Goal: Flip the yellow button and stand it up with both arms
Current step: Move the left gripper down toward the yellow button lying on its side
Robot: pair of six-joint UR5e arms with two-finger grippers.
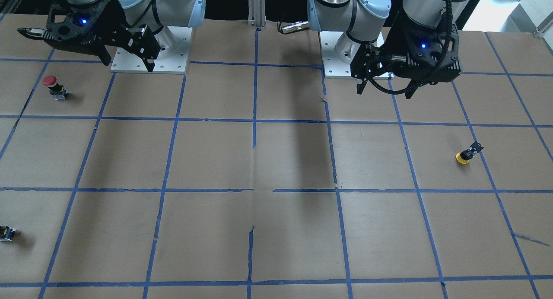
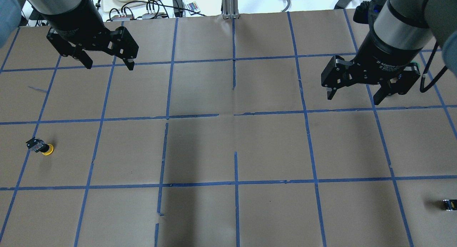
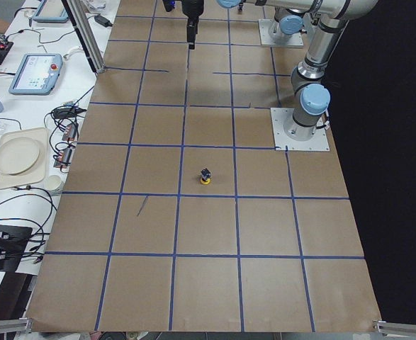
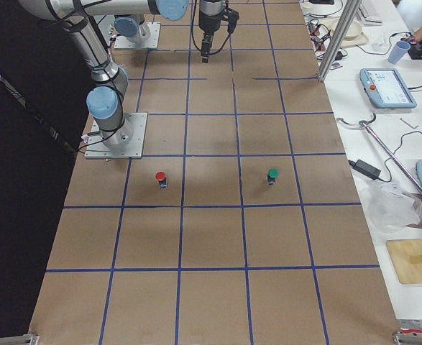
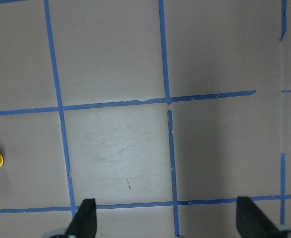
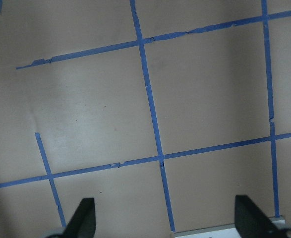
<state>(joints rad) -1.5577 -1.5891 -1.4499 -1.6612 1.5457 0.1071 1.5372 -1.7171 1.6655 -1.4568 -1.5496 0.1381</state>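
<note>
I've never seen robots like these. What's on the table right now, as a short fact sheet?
Yellow button: resting cap down, stem up, robot's left side, untouched
Left gripper: open, empty, above the table
Right gripper: open, empty, above the table
Red button: upright, robot's right side
Table: brown surface, blue tape grid

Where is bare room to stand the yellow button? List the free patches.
The middle squares, between the yellow button at the robot's left end and the red button and green-capped part at its right end, are all bare. Nowhere is crowded; the left gripper and right gripper hang open above the table.
</note>
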